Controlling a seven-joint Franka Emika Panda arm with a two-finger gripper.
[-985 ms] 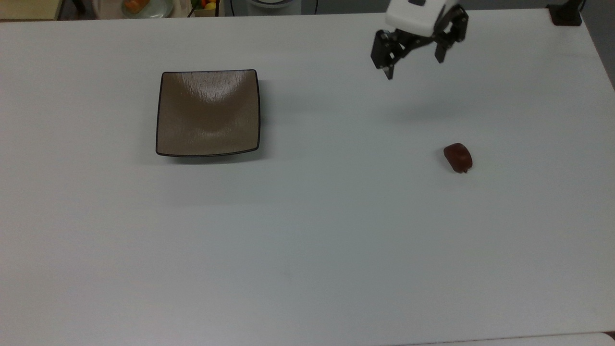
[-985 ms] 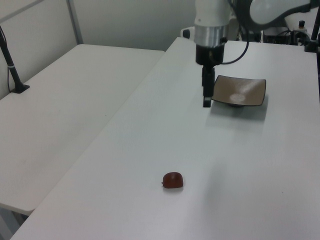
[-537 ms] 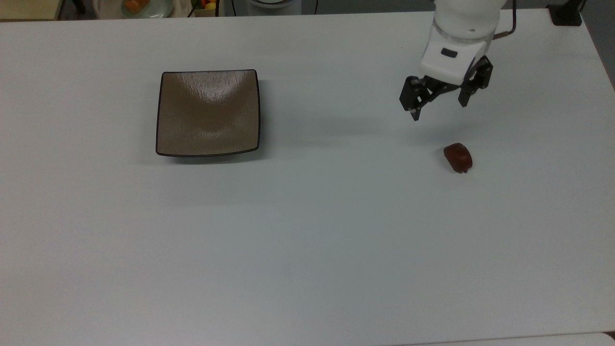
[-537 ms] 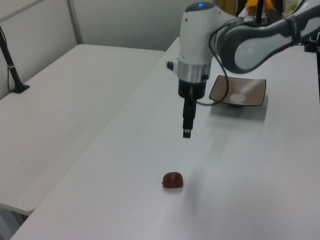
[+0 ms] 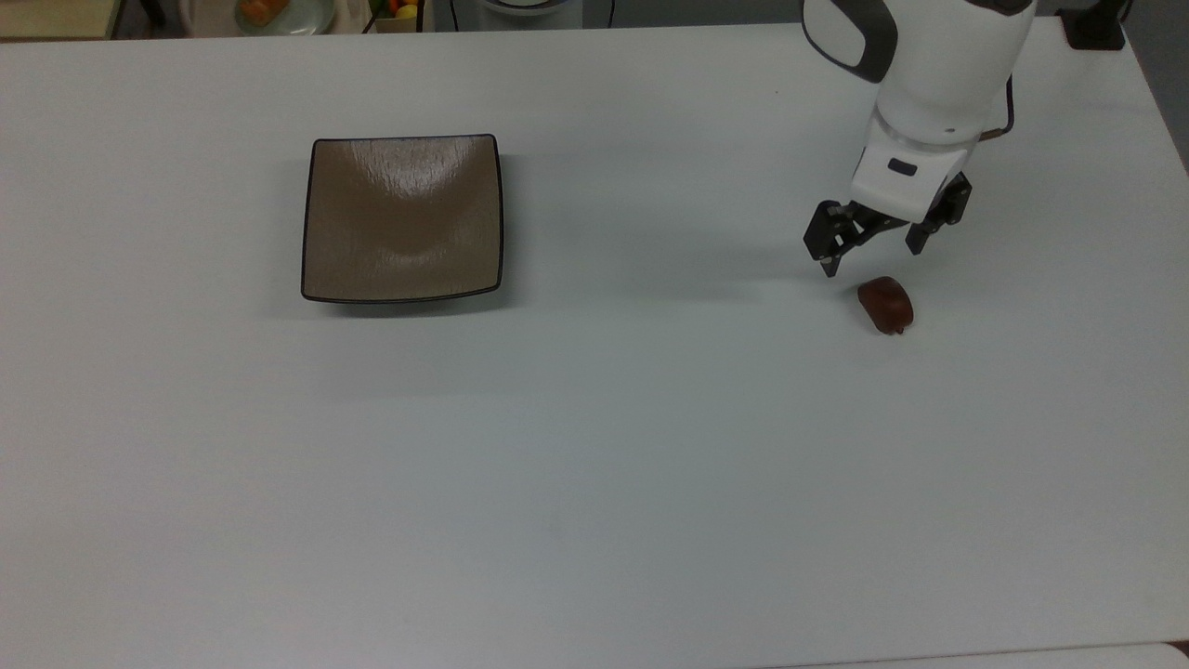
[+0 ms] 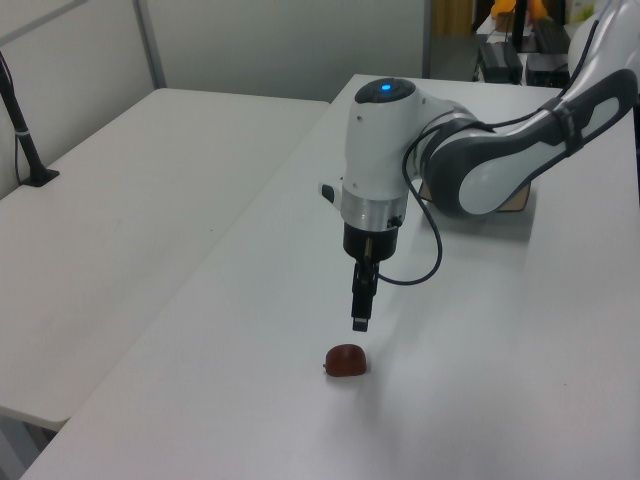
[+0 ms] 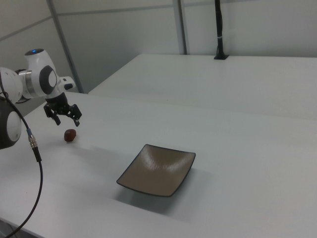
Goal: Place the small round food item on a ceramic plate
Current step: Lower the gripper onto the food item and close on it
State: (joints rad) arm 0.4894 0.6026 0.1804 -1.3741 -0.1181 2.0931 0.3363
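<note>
A broad, matte white table carries the whole scene, with a second white table butted beside it and pale partition walls behind. In the top view, the square, shallow, tan-brown glazed ceramic plate with a thin dark rim lies toward nine o'clock of the table's middle, bare inside, its glaze catching a soft highlight. Well apart from it, toward three o'clock, rests the small, glossy, dark reddish-brown rounded food item, lying directly on the tabletop with a tiny nub at its lower end. The black two-finger gripper on the white Franka arm hangs just at eleven to twelve o'clock of that lump in the top view, its fingers spread wide with nothing between them and their tips clear of the food. In the left view the gripper points straight down, just above the lump and not touching it, while the arm's white and grey body covers most of the plate behind. The right view shows the open gripper above the lump, and the plate lying toward four o'clock from them across bare tabletop. At the top view's far edge, around eleven o'clock, sit a dish with something orange and some coloured fruit. A black post on a foot stands on the neighbouring table.
</note>
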